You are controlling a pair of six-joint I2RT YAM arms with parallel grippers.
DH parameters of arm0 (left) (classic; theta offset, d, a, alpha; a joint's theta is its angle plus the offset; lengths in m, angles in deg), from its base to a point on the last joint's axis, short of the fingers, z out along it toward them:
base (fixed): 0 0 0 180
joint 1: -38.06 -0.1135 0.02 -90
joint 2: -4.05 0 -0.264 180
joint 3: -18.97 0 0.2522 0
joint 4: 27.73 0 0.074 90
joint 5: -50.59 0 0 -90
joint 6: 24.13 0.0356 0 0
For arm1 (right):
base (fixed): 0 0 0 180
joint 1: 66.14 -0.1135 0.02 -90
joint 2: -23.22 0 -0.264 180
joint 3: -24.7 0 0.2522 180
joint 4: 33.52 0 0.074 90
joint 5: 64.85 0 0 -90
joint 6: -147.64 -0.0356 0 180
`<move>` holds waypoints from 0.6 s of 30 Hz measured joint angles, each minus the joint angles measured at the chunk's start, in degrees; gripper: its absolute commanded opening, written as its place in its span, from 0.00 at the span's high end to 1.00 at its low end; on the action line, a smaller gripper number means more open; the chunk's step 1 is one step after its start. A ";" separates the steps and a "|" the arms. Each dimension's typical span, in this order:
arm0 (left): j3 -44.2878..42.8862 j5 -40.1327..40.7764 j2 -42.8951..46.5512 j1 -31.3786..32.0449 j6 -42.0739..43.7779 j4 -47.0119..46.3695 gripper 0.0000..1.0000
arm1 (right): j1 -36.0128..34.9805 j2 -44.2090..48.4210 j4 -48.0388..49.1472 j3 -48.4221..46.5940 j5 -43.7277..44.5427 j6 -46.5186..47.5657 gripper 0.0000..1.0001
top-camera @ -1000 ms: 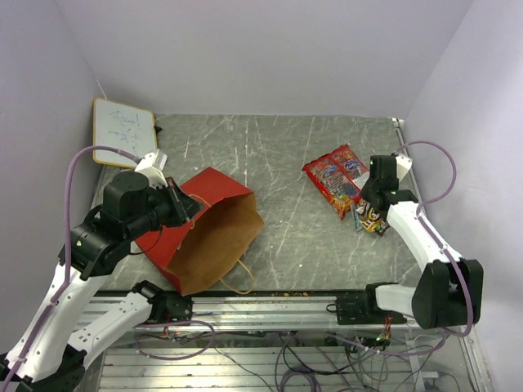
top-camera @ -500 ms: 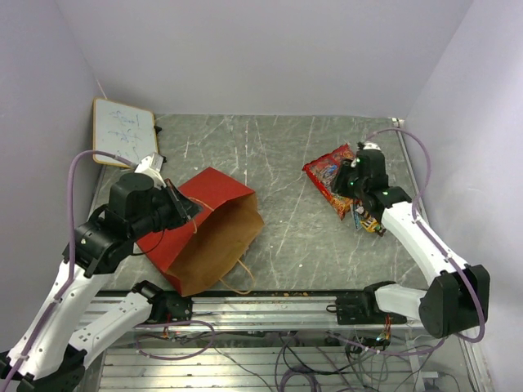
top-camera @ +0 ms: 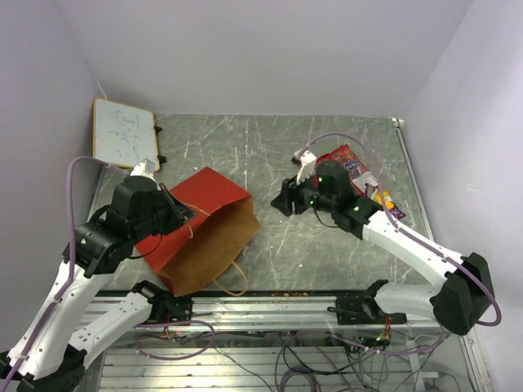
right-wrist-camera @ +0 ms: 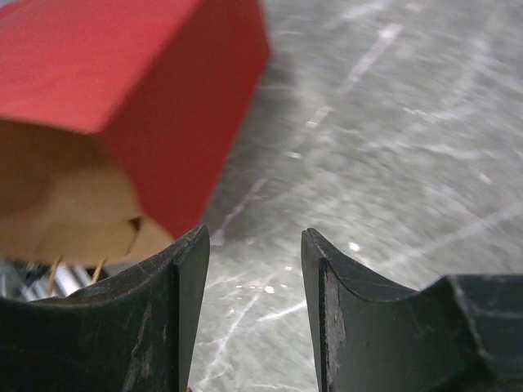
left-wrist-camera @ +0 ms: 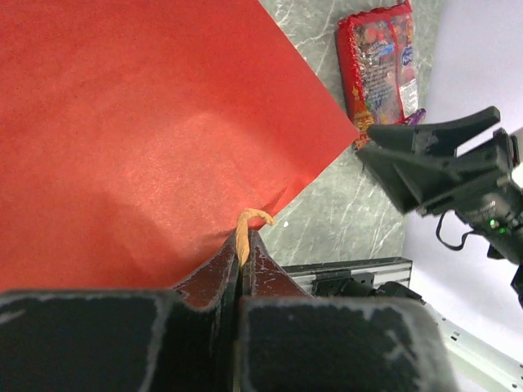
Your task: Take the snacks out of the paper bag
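Left pincer (left-wrist-camera: pixel 241 245): closed on the paper bag (left-wrist-camera: pixel 122 122), with a twist of the bag's thin handle (left-wrist-camera: pixel 246 220) nipped between the fingertips. The red outer wall spreads directly ahead of and above this pincer.

Bag lies tipped on its side on the surface (top-camera: pixel 245 147). Its brown inside faces the near edge. A second handle loop (top-camera: pixel 237 279) trails from the mouth.

Right pincer (right-wrist-camera: pixel 253 237): open, nothing between the fingers. The bag's mouth sits ahead of it and to its left, close but apart. Cannot tell whether anything is inside.

Snacks: a large red packet (top-camera: pixel 347 163) lies on the surface just behind the right pincer, beside its arm. Smaller packs (top-camera: pixel 384 200) lie further behind, partly hidden by the arm. From the left wrist view, the red packet is well beyond the bag's far edge.

White board (top-camera: pixel 124 131) leans behind the left pincer, apart from the bag.
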 measured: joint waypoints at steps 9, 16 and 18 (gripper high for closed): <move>-0.09 1.46 1.33 0.00 -1.64 4.70 0.93 | -19.28 1.29 18.10 6.16 -11.54 20.15 0.51; -1.84 1.60 0.00 0.00 -1.36 5.09 0.93 | -29.62 -8.74 28.55 4.83 -15.34 37.86 0.50; -3.23 1.60 -1.22 0.00 -0.92 4.83 0.93 | -32.37 -13.18 29.88 3.78 -15.32 44.46 0.50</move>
